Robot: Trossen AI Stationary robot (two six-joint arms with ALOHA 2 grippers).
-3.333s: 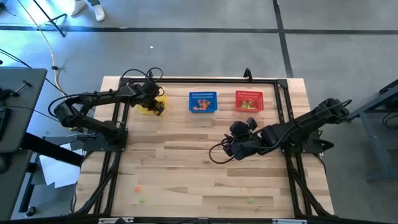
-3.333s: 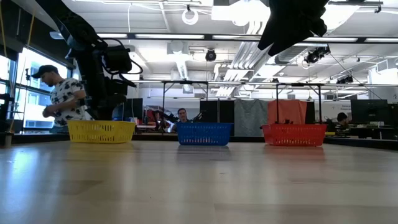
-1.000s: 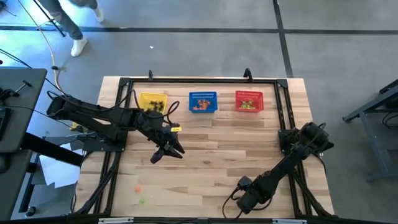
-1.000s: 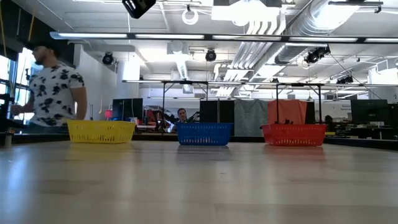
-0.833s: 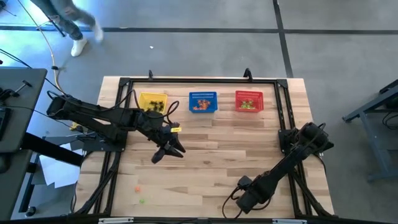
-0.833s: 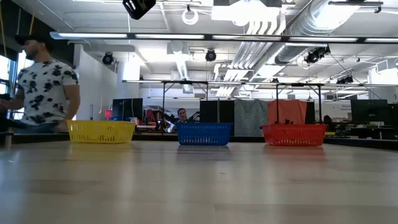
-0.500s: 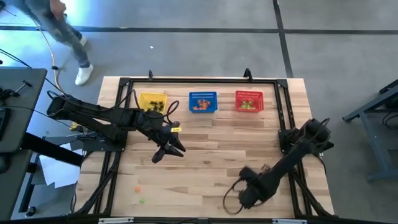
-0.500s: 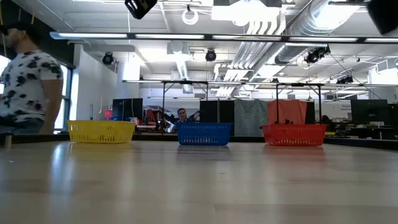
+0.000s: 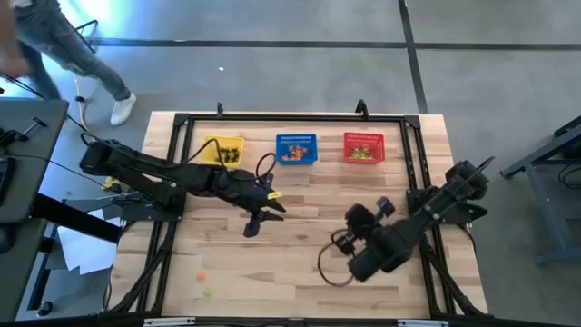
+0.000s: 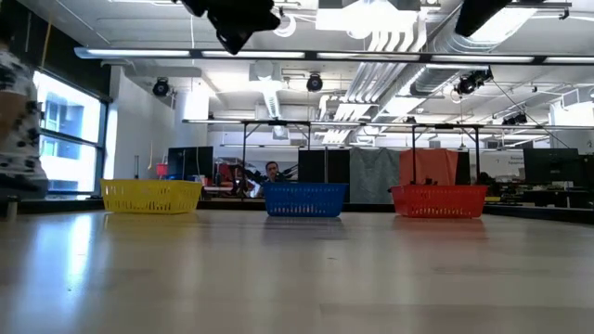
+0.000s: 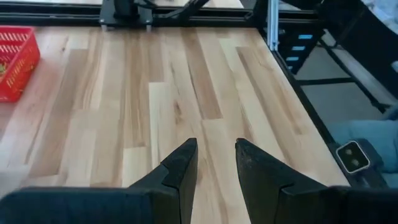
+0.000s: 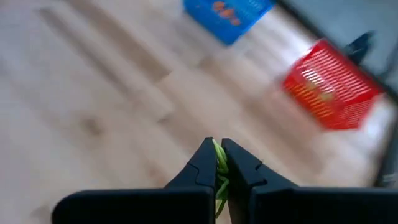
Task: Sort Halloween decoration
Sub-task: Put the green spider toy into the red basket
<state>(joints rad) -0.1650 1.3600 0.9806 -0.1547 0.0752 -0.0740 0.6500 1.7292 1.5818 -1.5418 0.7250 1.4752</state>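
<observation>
High view shows most trinkets binned; right gripper (image 12: 216, 163) pinches a green trinket (image 12: 219, 155) — orange trinket (image 9: 200, 275) lower left waits — left gripper (image 11: 215, 163) spread.

no text, label, brand, number or sign could be read anywhere from where i stood: nothing legible on either arm, on the table, on the baskets, or on the fittings of the room behind.
</observation>
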